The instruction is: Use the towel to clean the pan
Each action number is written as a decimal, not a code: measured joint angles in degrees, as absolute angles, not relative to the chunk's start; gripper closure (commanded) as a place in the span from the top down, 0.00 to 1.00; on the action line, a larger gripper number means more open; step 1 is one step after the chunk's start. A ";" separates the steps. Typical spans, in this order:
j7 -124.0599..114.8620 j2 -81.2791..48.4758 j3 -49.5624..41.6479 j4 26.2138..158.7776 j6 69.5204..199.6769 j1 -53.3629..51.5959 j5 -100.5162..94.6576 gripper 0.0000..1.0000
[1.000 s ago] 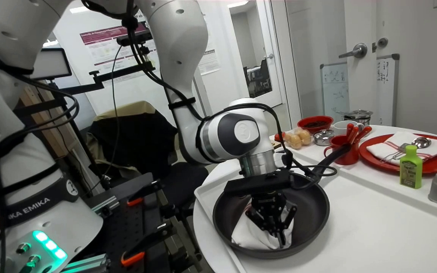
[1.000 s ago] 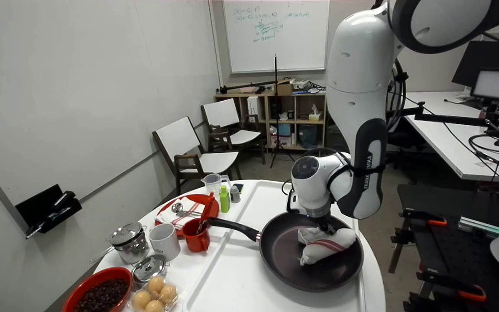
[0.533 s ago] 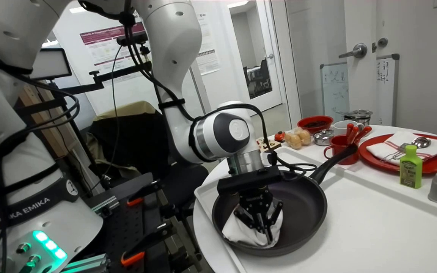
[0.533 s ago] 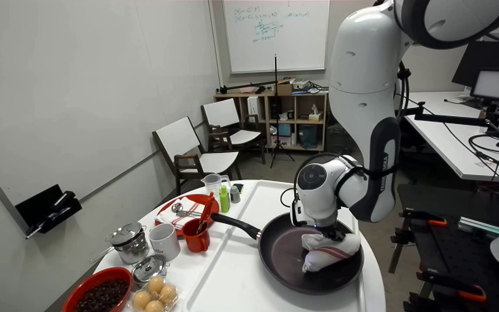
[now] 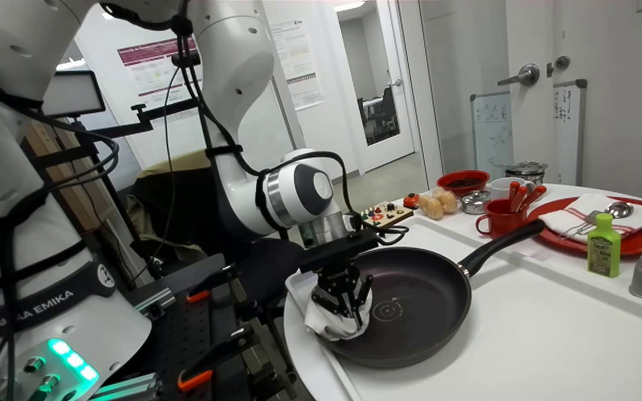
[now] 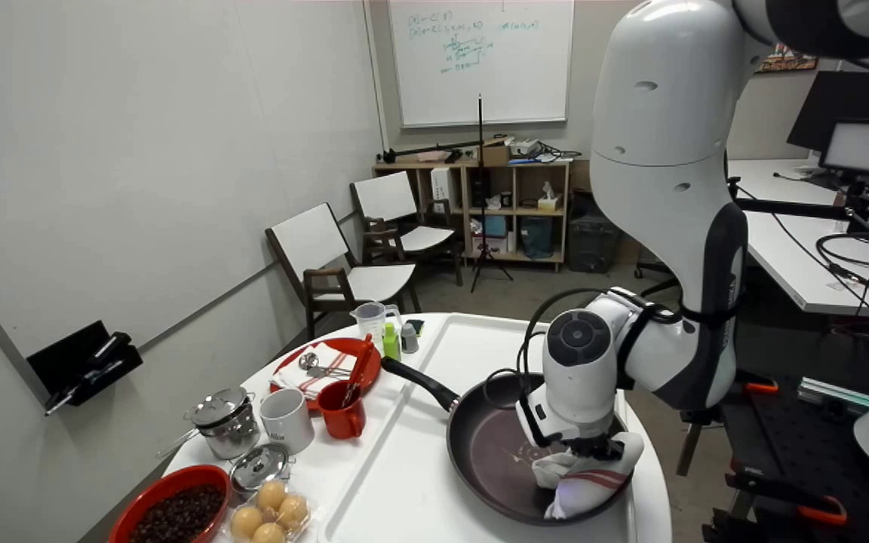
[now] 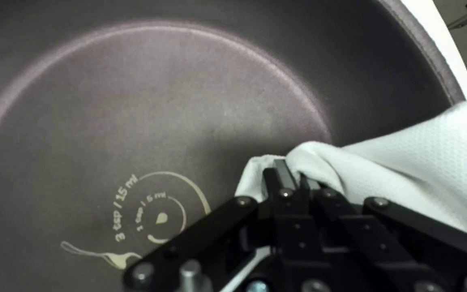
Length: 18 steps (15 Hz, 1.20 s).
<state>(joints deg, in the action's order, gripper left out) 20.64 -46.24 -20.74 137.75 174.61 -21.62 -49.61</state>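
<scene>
Fingers (image 7: pixel 275 184), lower centre of the wrist view: are pinching the red-striped towel (image 7: pixel 428 162). White tray (image 6: pixel 412 483), bottom centre in an exterior view: is bearing the pan (image 6: pixel 489 452). Pan: is sitting right of centre. Towel: is lying bunched at the pan's lower-right side.

The towel (image 6: pixel 587 494) lies to one side in the pan (image 6: pixel 493 452), which stands on the tray (image 6: pixel 404 475)

towel (image 6: pixel 590 490) bunched in the pan (image 6: pixel 489 456), gripper (image 6: pixel 593 451) at its folds
in an exterior view the pan sits near the table's (image 6: pixel 652 501) right edge, handle (image 6: pixel 421 383) leftward; red bowl (image 6: pixel 149 494), metal pot (image 6: pixel 232 433) and red plate (image 6: pixel 346 346) line the left edge.
</scene>
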 measured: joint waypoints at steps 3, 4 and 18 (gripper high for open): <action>20.54 -45.67 -19.15 137.99 175.73 -21.17 -49.07 0.01; 20.52 -45.42 -18.47 137.99 176.05 -20.42 -48.73 0.01; 20.22 -40.87 -5.56 137.50 182.01 2.16 -43.60 0.01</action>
<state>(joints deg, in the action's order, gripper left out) 20.22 -40.87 -5.56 137.50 182.01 2.16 -43.60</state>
